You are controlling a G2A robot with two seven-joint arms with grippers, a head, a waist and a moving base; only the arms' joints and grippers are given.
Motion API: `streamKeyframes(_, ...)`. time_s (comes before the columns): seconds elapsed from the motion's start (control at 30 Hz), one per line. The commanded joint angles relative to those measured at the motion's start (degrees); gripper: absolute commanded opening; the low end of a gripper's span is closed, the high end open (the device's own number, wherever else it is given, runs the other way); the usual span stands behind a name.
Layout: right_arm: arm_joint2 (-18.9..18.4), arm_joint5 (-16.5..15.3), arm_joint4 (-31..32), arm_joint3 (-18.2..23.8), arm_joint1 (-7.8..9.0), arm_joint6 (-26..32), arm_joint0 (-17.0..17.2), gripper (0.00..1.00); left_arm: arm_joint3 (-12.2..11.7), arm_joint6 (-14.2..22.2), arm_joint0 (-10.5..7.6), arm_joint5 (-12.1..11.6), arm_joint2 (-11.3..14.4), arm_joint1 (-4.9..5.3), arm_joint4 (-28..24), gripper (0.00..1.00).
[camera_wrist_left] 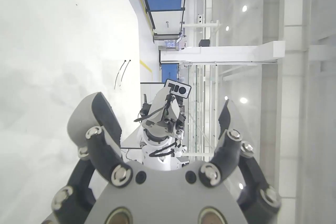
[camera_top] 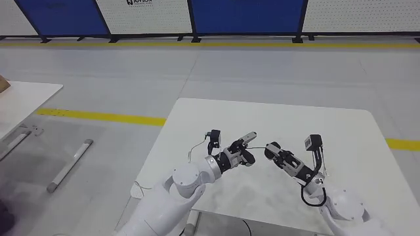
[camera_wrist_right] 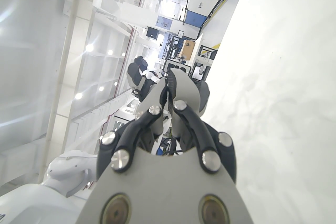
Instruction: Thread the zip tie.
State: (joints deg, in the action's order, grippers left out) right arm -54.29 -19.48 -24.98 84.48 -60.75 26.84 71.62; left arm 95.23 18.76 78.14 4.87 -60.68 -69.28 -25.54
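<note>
Zip tie (camera_top: 258, 147), a faint thin line, sits pinched in the right fingers (camera_wrist_right: 187, 89); left fingers (camera_wrist_left: 105, 114) spread.

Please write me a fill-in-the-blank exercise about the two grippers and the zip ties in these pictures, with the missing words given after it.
1. The left gripper is ____, with nothing gripped between its fingers.
2. The right gripper is ____ on a thin black zip tie.
3. ____ spare zip ties lie side by side on the white table.
Missing words: open; shut; Two.
</note>
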Motion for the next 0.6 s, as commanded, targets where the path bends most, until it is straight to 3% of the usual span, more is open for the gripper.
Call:
streamKeyframes(0.0, 0.0, 0.0, 0.0, 0.0, 0.00, 0.0, 0.0, 0.00, 0.0, -0.3, 0.03, -0.2, 0.1, -0.01, 0.2, 1.00)
streamKeyframes(0.2, 0.0, 0.0, 0.0, 0.0, 0.00, 0.0, 0.0, 0.00, -1.6, 0.3, -0.33, -2.1, 0.8, -0.13, 1.0, 1.00)
streamKeyframes(0.23, 0.0, 0.0, 0.0, 0.0, 0.00, 0.0, 0.0, 0.00, -1.8, 0.6, -0.32, -2.5, 0.7, -0.10, 0.9, 0.76)
streamKeyframes(0.33, 0.0, 0.0, 0.0, 0.0, 0.00, 0.0, 0.0, 0.00, -1.8, 1.6, -0.12, -3.2, 0.3, 0.03, 0.9, 0.37)
streamKeyframes(0.4, 0.0, 0.0, 0.0, 0.0, 0.00, 0.0, 0.0, 0.00, -1.7, 1.9, 0.14, -3.5, 0.1, 0.12, 1.0, 0.29)
streamKeyframes(0.43, 0.0, 0.0, 0.0, 0.0, 0.00, 0.0, 0.0, 0.00, -1.6, 2.0, 0.23, -3.6, -0.1, 0.17, 1.0, 0.16)
streamKeyframes(0.5, 0.0, 0.0, 0.0, 0.0, 0.00, 0.0, 0.0, 0.00, -1.6, 2.2, 0.39, -3.8, -0.4, 0.23, 0.8, 0.03)
streamKeyframes(0.57, 0.0, 0.0, 0.0, 0.0, 0.00, 0.0, 0.0, 0.00, -1.6, 2.6, 0.40, -4.1, -0.6, 0.26, 0.2, 0.00)
